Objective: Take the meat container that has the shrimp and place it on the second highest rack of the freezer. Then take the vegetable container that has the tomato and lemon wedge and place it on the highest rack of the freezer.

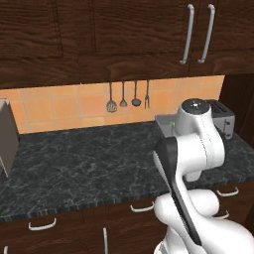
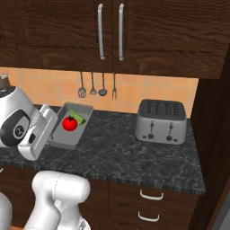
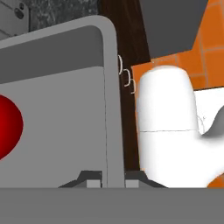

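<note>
The vegetable container (image 2: 63,137) is a grey tray over the dark counter (image 2: 126,157), and a corner of it (image 1: 163,123) peeks out behind my arm. Inside it lie the red tomato (image 2: 69,123) and the green lemon wedge (image 2: 80,118). My gripper (image 2: 48,132) is at the tray's left end. In the hand view the gripper (image 3: 111,180) is shut on the tray's rim (image 3: 111,109), one fingertip on each side, with the tomato (image 3: 8,124) at the left edge. Whether the tray rests on the counter I cannot tell. Only part of the freezer shows, and the meat container is out of view.
A silver toaster (image 2: 161,121) stands right of the tray, against the tiled wall. Several utensils (image 2: 96,85) hang above the counter, under the dark upper cabinets (image 2: 112,31). A tall dark wood panel (image 2: 211,134) closes the right side. A grey block (image 1: 7,136) stands at the counter's far left.
</note>
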### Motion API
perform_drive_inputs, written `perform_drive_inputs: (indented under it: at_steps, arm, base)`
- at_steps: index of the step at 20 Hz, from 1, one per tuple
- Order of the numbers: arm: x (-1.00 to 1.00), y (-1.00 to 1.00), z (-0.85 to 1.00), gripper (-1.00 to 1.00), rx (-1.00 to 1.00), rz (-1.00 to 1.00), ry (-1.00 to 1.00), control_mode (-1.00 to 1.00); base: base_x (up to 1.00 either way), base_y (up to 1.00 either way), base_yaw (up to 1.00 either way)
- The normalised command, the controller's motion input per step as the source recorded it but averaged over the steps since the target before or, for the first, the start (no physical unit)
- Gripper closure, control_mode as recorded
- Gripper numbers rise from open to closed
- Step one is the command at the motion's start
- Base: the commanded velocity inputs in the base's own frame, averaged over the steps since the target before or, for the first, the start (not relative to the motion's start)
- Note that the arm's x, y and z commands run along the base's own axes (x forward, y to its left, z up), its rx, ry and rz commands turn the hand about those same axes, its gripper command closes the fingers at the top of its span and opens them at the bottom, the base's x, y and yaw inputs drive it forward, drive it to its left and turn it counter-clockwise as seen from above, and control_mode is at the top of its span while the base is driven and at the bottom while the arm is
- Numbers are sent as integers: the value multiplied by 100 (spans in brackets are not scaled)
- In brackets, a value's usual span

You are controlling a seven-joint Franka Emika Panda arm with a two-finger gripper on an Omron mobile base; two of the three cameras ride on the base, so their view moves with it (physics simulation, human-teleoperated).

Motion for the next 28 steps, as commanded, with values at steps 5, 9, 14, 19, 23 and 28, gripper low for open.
perform_drive_inputs:
  at_steps: [5, 9, 14, 19, 23, 28]
  arm:
    - [-26, -37, 21, 100, 0, 21, -1, -100]
    - [-11, -12, 0, 100, 0, 16, -8, -100]
    - [0, 0, 13, 100, 0, 0, -5, -100]
    - [-4, 8, 40, 100, 0, -1, 0, -100]
    - [-25, 0, 15, 100, 0, -2, 0, -100]
    - [-6, 0, 1, 100, 0, 0, 0, 100]
  base:
    - [0, 0, 0]
    - [0, 0, 0]
    - [0, 0, 0]
    - [0, 0, 0]
    - [0, 0, 0]
    - [-22, 0, 0]
